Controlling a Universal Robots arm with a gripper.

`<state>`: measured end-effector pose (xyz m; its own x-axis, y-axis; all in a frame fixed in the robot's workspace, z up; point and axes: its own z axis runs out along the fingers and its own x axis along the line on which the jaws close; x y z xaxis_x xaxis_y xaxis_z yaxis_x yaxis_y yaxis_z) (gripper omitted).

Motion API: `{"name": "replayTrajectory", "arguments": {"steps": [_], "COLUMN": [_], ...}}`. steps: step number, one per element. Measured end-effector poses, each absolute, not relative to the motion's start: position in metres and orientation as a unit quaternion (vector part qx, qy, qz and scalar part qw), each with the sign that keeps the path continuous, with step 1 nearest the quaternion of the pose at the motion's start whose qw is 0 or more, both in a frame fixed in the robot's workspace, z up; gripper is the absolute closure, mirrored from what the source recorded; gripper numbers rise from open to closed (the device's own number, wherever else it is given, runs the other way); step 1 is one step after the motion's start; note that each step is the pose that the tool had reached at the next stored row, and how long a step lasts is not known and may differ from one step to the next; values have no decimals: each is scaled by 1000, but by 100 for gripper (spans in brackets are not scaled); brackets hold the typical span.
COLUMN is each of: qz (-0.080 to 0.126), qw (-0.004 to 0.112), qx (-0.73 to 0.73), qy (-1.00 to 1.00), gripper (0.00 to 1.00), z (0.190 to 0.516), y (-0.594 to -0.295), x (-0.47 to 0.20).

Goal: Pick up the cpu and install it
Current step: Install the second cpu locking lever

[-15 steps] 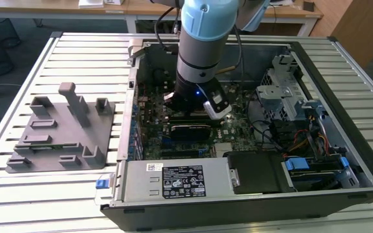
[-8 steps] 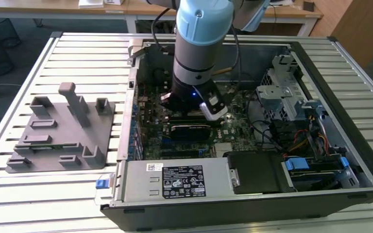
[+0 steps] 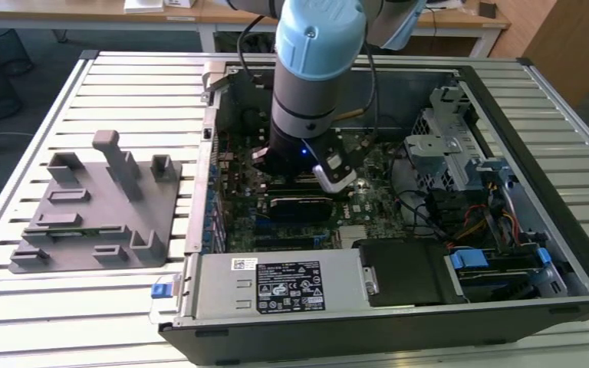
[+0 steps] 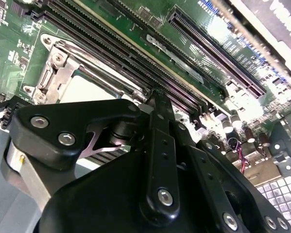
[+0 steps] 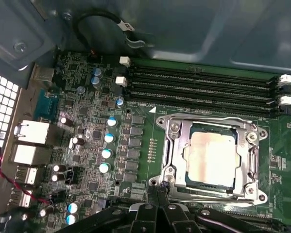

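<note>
- Left to right, exterior view: grey fixture tray (image 3: 95, 218) sits on the slatted table (image 3: 28, 307), just beside the open PC case (image 3: 570, 253). No chip visible on the tray.
- Centre: arm (image 3: 315, 69) reaches down into the case, gripper (image 3: 320, 188) low over the motherboard (image 3: 376, 203), near the dark socket area.
- Exterior view's right: drive cage (image 3: 448, 149) and cable bundle (image 3: 478, 218), well apart from the arm.
- First wrist view: cpu (image 5: 211, 156) lies flat inside the socket frame (image 5: 211, 160), pale metal top facing up, square to the frame opening. RAM slots (image 5: 203, 90) run just beside the socket.
- Second wrist view: a corner of the cpu (image 4: 84, 90) shows past the gripper linkage, still seated in the frame.
- Jaws: nothing held; the black links converge to a narrow, near-closed tip, clear of the chip.
- Judgement: pick and place look done, chip is in the socket. Load plate appears down around the chip, but whether clamping is finished can't be told.
</note>
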<state>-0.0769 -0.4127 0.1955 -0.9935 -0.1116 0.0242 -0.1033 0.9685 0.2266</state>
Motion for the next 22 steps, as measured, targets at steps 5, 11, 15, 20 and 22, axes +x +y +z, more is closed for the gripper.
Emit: {"name": "replayTrajectory", "arguments": {"steps": [5, 11, 15, 20, 22], "qz": [-121, -129, -133, -138, -141], "qw": [18, 18, 17, 17, 17], "qx": [54, 54, 54, 54, 55], "qy": [-991, -990, -990, -989, -988], "gripper": [89, 89, 89, 89, 89], "z": [194, 192, 192, 191, 191], "y": [-413, -413, -413, -413, -413], "x": [-77, -78, -80, -80, -80]}}
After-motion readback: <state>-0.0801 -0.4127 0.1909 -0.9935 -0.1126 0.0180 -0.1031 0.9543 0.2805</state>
